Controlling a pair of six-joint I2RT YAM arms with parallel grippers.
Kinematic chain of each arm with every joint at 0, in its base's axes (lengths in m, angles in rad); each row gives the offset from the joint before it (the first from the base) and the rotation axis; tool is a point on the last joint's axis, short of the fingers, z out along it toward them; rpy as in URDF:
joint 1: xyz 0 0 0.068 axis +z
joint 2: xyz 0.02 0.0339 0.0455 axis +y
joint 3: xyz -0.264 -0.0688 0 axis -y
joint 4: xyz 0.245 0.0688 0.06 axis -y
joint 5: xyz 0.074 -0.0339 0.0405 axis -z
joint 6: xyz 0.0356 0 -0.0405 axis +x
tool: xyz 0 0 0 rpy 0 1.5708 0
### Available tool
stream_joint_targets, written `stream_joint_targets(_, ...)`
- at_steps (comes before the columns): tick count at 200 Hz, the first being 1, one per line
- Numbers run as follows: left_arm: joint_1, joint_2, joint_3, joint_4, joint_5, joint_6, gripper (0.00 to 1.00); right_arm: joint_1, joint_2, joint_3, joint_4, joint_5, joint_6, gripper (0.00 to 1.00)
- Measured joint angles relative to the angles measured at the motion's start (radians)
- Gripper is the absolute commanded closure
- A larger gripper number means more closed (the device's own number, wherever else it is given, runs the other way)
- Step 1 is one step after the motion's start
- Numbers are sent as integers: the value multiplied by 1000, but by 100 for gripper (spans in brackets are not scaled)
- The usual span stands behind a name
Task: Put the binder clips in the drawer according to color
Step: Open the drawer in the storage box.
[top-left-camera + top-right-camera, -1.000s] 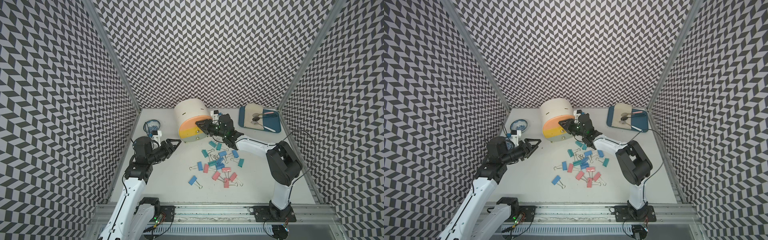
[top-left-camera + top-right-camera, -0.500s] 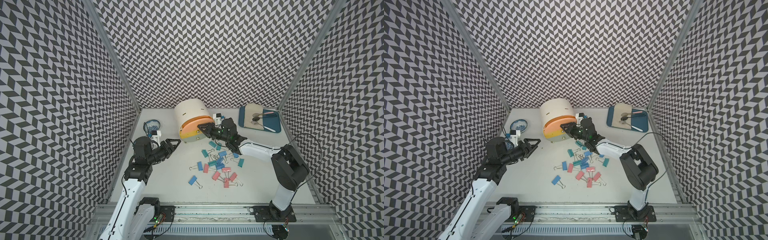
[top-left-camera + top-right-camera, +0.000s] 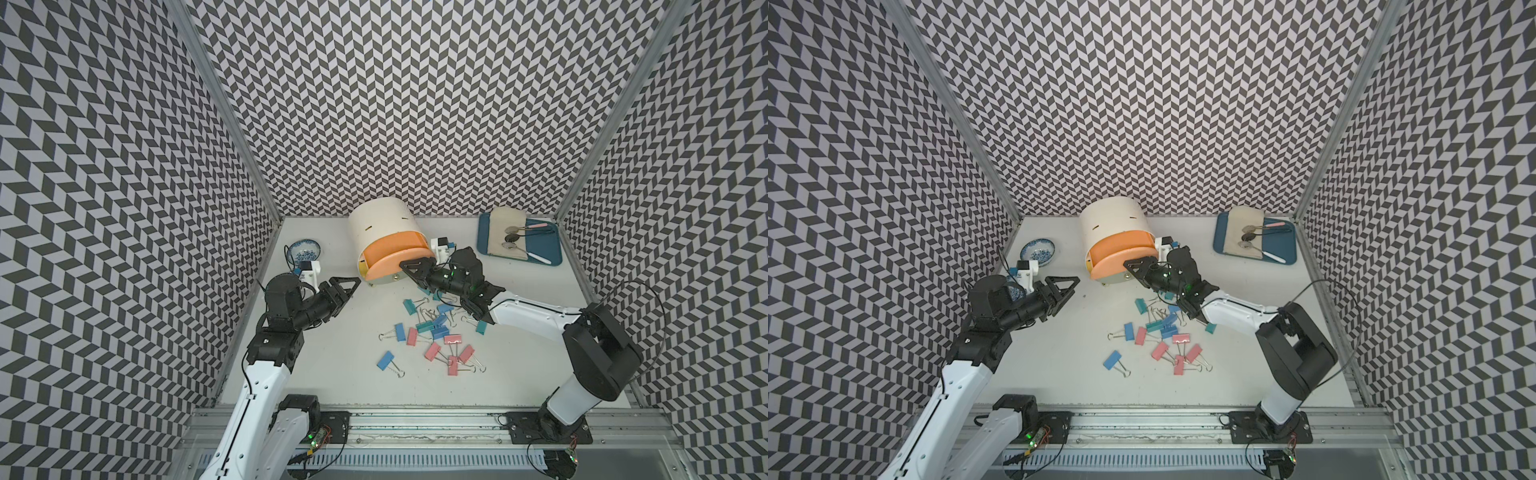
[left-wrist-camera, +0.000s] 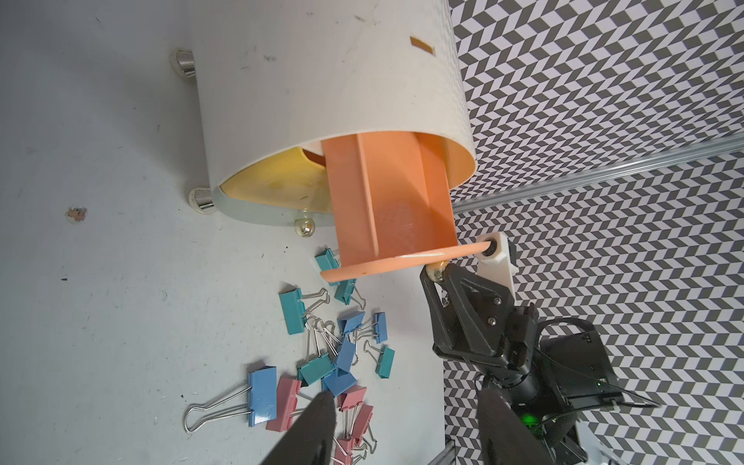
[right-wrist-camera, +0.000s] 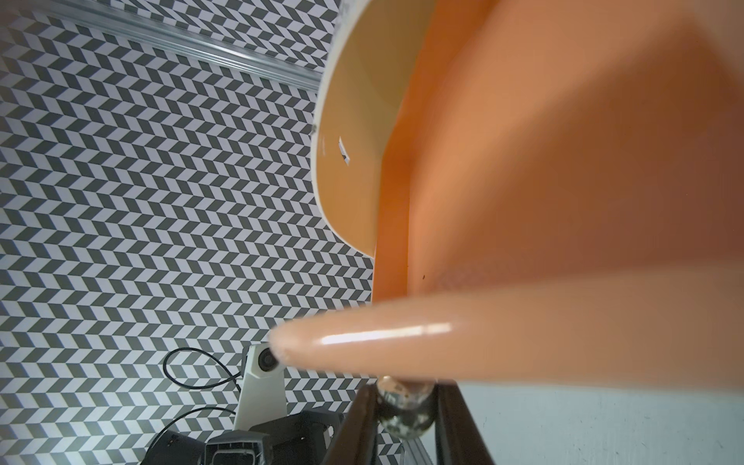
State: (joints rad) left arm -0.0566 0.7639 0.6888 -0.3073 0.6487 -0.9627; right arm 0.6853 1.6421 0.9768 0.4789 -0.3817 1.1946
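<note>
**Held by its knob (image 5: 404,406): the salmon drawer (image 3: 395,253)**

The knob is gripped between the closed jaws of the right pincer (image 3: 405,266), and the salmon drawer is seen partly drawn out of the cream drawer cabinet (image 3: 380,224). The left pincer (image 3: 351,286) is held open above the tabletop (image 3: 332,374), beside the cabinet, with nothing between its jaws. The binder clips (image 3: 436,332) — pink, blue and teal — are scattered on the tabletop just in front of the cabinet.

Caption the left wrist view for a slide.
Right gripper holds open salmon drawer by its knob; binder clips scattered on table.
</note>
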Motion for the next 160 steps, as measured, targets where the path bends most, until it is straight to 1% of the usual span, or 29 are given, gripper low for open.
stream_joint_targets(23,0,-10,0,1,0,-2,40,4,-18,-16,-3,0,0,80)
stream_joint_targets(52,0,-18,0,6,0,-8,39,5,-19,-21,-2,0,0,75)
stream_joint_targets(116,0,-20,0,13,0,-21,38,6,-19,-21,-8,-4,-20,47)
stream_joint_targets(133,0,-21,0,16,0,-23,38,6,-23,-21,-18,0,-40,42)
stream_joint_targets(160,0,-23,0,21,0,-26,38,6,-42,-21,-45,2,-68,38)
